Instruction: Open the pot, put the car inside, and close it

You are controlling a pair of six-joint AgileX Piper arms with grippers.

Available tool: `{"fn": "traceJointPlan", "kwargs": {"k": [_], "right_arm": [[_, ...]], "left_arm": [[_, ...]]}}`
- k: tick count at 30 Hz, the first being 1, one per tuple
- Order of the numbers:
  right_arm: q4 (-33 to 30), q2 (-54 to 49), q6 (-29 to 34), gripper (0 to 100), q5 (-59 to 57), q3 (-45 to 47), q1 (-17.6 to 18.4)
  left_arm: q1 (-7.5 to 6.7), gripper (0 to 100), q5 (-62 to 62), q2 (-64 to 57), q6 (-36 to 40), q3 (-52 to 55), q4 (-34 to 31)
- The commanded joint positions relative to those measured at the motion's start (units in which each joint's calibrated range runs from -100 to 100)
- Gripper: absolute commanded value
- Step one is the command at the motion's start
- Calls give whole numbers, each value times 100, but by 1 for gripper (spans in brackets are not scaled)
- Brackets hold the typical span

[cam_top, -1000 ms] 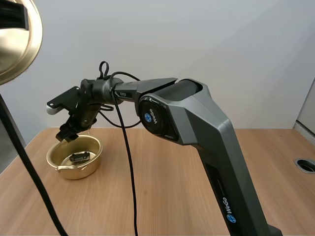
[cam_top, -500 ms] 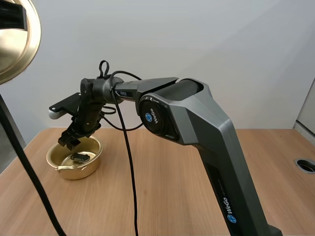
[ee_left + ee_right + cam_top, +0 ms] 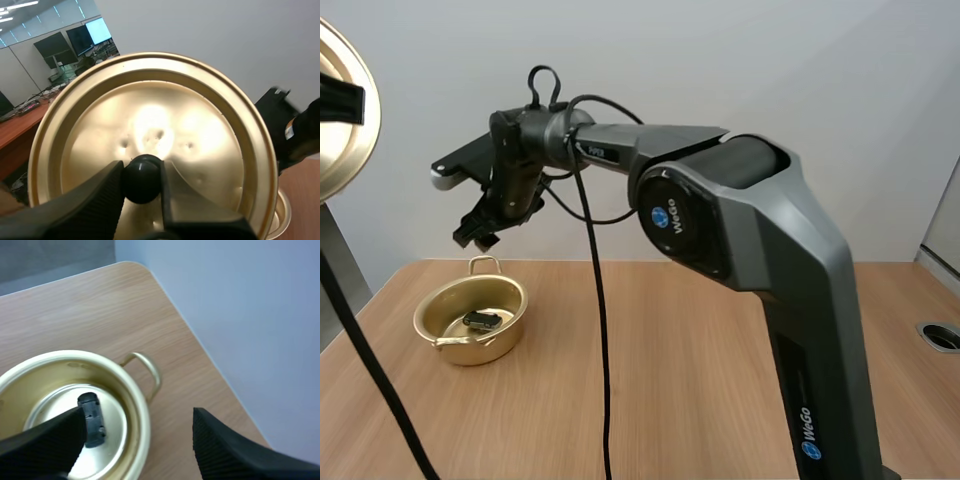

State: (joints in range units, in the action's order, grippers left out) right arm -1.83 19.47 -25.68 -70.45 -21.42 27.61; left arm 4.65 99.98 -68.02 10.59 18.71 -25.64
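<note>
Now that right gripper (image 3: 478, 230) has risen from just over rim to well above pot (image 3: 432, 318), way down looks free. Its fingers stand wide apart, nothing between them. Car (image 3: 483, 320) lies on pot floor, same spot as half second ago, so placing looks done. Left gripper (image 3: 142, 172) pinches knob (image 3: 142, 180) of lid (image 3: 150, 115), held high beside pot. Only closing left, I judge.
</note>
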Motion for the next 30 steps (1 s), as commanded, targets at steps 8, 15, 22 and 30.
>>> {"fn": "traceJointPlan", "kwargs": {"k": [8, 15, 22, 30], "right_arm": [[218, -1070, 654, 0, -945, -8, -1208], [1235, -1713, 697, 0, -2688, -8, -2190], [1232, -2490, 539, 0, -2955, 49, -2670], [1497, -3830, 426, 0, -2955, 83, -2705]], "left_arm": [[1, 0, -1169, 80, 4, 1381, -39], [1, 0, -3155, 987, 4, 2392, 125], [1, 0, -4173, 2539, 726, 2619, 141], [1, 0, -4805, 3926, 1413, 2619, 141]]}}
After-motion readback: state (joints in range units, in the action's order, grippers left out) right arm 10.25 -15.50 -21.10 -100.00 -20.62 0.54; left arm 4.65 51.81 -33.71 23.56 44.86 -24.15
